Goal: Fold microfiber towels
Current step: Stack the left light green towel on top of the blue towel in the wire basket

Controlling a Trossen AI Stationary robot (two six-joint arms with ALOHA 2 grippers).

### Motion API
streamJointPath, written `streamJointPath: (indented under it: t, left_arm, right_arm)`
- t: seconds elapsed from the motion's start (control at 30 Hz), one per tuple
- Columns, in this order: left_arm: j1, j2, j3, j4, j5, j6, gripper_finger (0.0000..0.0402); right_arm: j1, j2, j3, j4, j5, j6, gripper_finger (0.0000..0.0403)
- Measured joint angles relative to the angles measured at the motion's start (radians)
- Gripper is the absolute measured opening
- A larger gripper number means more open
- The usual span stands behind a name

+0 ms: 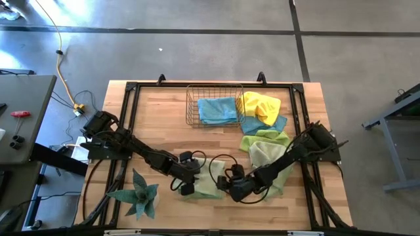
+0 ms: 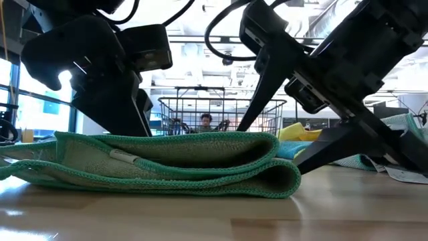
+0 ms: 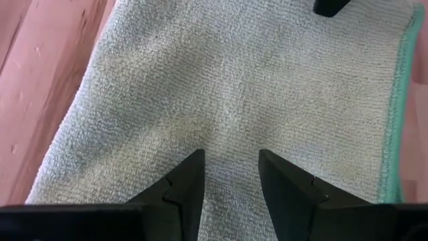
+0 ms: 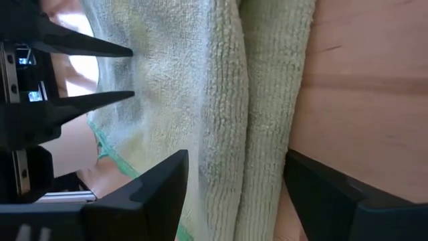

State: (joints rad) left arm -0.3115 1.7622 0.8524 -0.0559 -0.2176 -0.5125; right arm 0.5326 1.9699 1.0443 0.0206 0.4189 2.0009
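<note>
A pale green microfiber towel (image 1: 207,184) lies folded on the wooden table (image 1: 164,141), its rounded fold (image 2: 289,178) turned toward the table's right. My left gripper (image 3: 231,157) stands open over the towel's left part, slanting down at its top layer. My right gripper (image 4: 237,157) is open wide at the fold, one finger (image 4: 154,191) over the towel and the other (image 4: 334,197) over bare wood beside it. More towels lie at the back right: yellow (image 1: 259,105), light blue (image 1: 268,124) and lime green (image 1: 262,141). My left gripper's open fingertips (image 3: 194,164) stand at the towel's top layer (image 3: 231,114), coming slanting from the table's left; I cannot tell whether they touch it. My right gripper's fingers straddle the folded edge (image 4: 261,100) from the right, and I cannot tell whether either finger touches the cloth.
A copper wire basket (image 1: 190,108) at the far edge holds a light blue towel (image 1: 216,110). A spiky green plant (image 1: 139,195) stands near the front left, close to my left arm. A person (image 2: 205,122) shows far behind the table.
</note>
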Motion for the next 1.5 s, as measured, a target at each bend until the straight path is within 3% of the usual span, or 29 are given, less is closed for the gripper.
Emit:
streamJointPath:
  t: [0.2, 0.6, 0.93, 1.3, 1.5]
  left_arm:
    - [0.000, 0.000, 0.000, 0.000, 0.000, 0.000, 0.0131]
    - [0.001, 0.001, 0.000, 0.000, 0.006, -0.016, 0.0131]
    - [0.001, -0.079, 0.000, -0.009, 0.076, -0.063, 0.0131]
    - [0.004, -0.369, 0.000, -0.030, 0.065, -0.077, 0.0131]
    - [0.004, -0.547, 0.000, -0.031, -0.043, -0.079, 0.0131]
  right_arm:
    - [-0.006, 0.042, -0.001, 0.048, 0.038, -0.001, 0.0189]
    - [-0.020, 0.073, -0.001, 0.102, 0.125, -0.052, 0.0010]
    - [-0.030, 0.031, -0.007, 0.097, 0.121, -0.166, 0.0002]
    - [-0.090, -0.173, -0.008, -0.043, 0.075, -0.396, 0.0001]
    - [-0.190, -0.320, -0.006, -0.096, -0.052, -0.569, 0.0000]
